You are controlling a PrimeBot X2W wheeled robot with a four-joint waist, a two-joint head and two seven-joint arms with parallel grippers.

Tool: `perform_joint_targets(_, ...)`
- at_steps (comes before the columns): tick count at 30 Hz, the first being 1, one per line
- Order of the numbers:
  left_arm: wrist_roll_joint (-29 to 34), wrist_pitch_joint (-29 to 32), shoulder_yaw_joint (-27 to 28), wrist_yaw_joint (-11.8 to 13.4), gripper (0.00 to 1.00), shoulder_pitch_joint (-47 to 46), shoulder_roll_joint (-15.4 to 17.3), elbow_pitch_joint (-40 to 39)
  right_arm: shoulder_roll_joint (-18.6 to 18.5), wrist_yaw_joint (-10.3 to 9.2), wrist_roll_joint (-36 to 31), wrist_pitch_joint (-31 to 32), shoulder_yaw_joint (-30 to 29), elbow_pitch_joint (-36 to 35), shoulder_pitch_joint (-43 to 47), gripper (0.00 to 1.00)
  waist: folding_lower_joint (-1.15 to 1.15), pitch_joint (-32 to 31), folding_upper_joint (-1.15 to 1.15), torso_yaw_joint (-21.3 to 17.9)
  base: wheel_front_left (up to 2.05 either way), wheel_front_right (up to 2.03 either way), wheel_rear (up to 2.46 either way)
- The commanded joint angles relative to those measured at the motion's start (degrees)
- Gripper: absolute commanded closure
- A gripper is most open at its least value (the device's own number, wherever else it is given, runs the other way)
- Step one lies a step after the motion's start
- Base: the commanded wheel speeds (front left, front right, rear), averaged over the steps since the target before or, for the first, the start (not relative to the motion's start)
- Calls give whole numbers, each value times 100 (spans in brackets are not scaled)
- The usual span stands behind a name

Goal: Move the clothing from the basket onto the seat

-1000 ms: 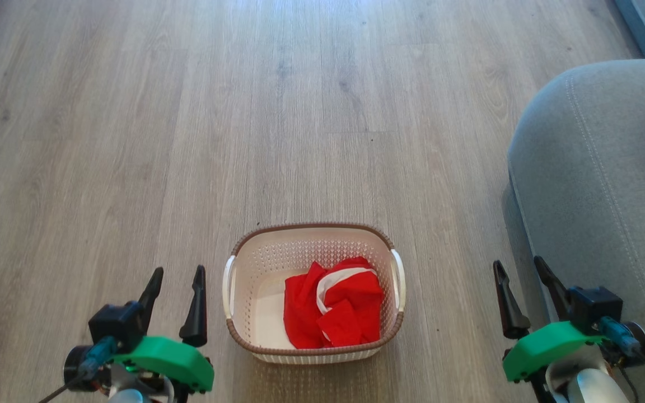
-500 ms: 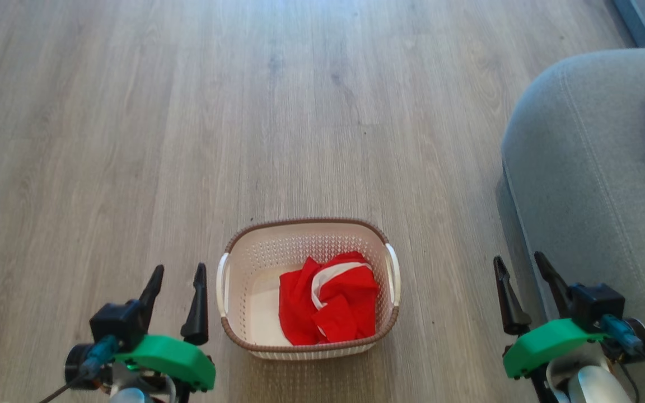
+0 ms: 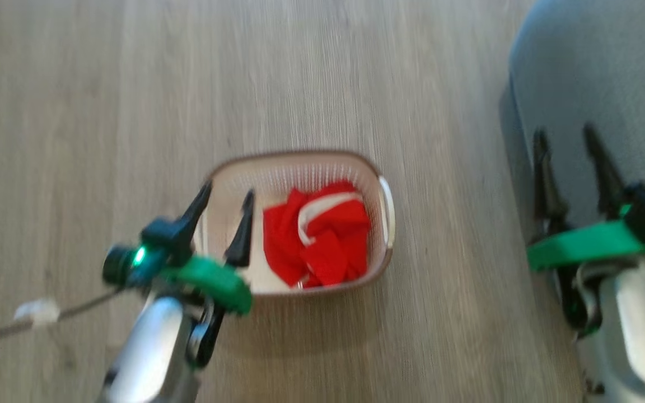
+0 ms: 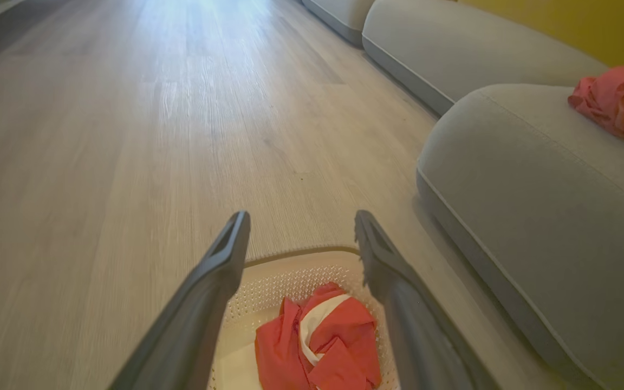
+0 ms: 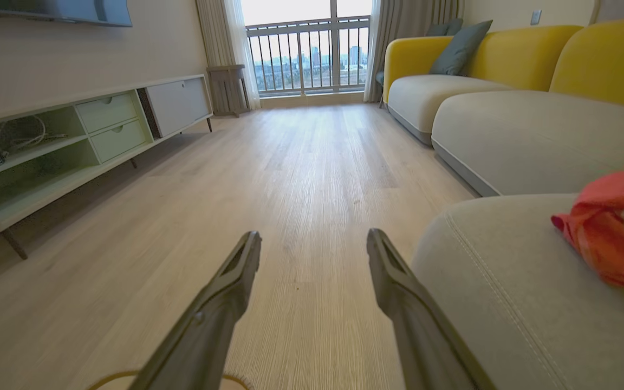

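my left hand [image 3: 229,189] hangs over the left end of the basket [image 3: 300,153]. its two fingers are wide apart with nothing in them. my right hand [image 3: 563,132] is well off to the side, up by the edge of the seat [image 3: 597,67]. its fingers are wide apart too and hold nothing.

the clothes [image 3: 317,240] are a red heap in the right half of the basket, with a white band [image 3: 322,202] curling over the top. the left half of the basket is bare. so from my left hand the heap is to the right and lower down. in the view from my left wrist, the heap sits low between my two fingers, a bit closer to the right one. the view from my head is blurry, so i cannot tell if a finger touches the rim.

my left hand is much nearer to the heap than my right hand, so i think the left one should do the grab. it needs to slide right and dip down into the basket. the heap is a round lump with no long side, so i think a pinch from any side will do.

the seat is past the basket, on the right. another red cloth [image 4: 615,100] lies on it. the basket stands on the floor [image 3: 76,112] near the seat, not touching it.
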Motion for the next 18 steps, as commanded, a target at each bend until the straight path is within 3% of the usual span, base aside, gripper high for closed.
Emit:
perform_joint_targets(1, 61, -79, 34, -30, 0, -405, 16, -18, -10, -1, 31, -38, 94, -278, -283, 0, -1, 931, 0, -122, 0, 0, 0)
perform_joint_targets(8, 400, 97, -785, -85, 0, -2294, 16, 1517, 11, -1, 105, -38, 146, -866, -1297, 0, -1, 2534, 0, -415, 0, 0, 0)
perform_joint_targets(18, 399, 609, -1263, -221, 0, -3776, 16, 3271, 68, -1, 204, -38, 255, -1060, -1810, 0, -1, 3484, 0, -776, 0, 0, 0)
